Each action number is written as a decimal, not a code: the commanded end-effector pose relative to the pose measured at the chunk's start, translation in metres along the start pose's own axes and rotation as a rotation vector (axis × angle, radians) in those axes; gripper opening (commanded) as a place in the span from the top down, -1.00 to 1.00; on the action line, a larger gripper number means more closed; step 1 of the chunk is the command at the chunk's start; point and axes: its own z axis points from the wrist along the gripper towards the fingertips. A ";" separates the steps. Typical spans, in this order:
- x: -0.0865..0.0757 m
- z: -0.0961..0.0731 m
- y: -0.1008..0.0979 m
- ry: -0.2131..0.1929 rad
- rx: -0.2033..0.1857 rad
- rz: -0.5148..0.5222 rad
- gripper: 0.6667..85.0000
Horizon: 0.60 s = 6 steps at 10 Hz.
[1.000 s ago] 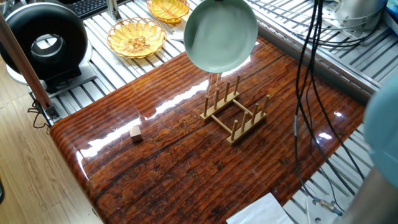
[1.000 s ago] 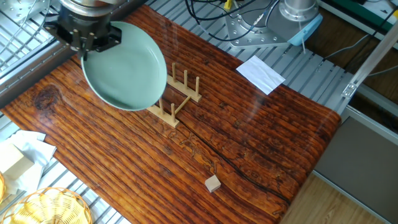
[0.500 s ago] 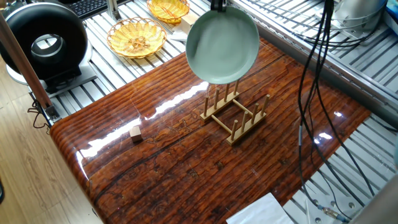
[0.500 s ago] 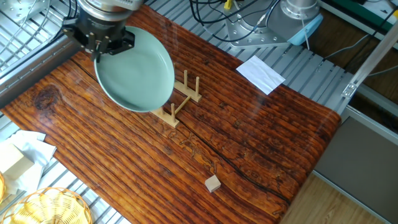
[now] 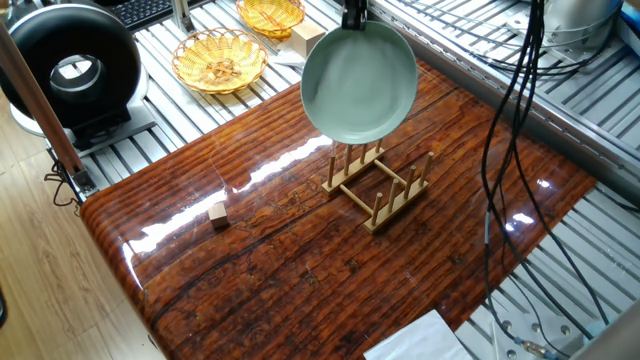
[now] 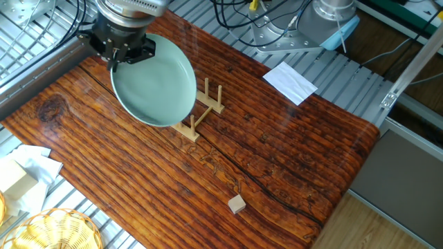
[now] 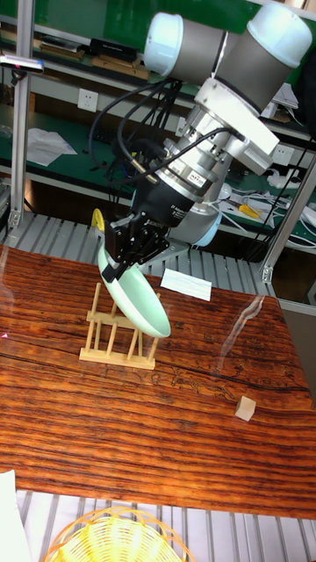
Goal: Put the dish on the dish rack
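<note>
the gripper (image 7: 123, 255) is clamped on the dish (image 7: 136, 300) at its upper rim, holding it tilted just above the dish rack (image 5: 378, 180). best to straighten it upright, align with a peg gap, then lower slowly.

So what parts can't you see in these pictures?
- Fingers: in one fixed view the top edge cuts them off.
- Rack: the dish covers its left half in the other fixed view.
- Whether the dish's rim touches the rack's pegs: unclear in every view.
- Basket: cut off by the tall view's bottom edge.
</note>
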 end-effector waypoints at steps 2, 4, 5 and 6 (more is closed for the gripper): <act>0.003 0.001 0.014 0.010 -0.056 -0.047 0.99; 0.002 0.001 0.009 0.006 -0.037 -0.041 0.99; 0.002 0.001 0.007 0.007 -0.028 -0.048 0.99; 0.003 0.001 0.006 0.010 -0.025 -0.057 0.99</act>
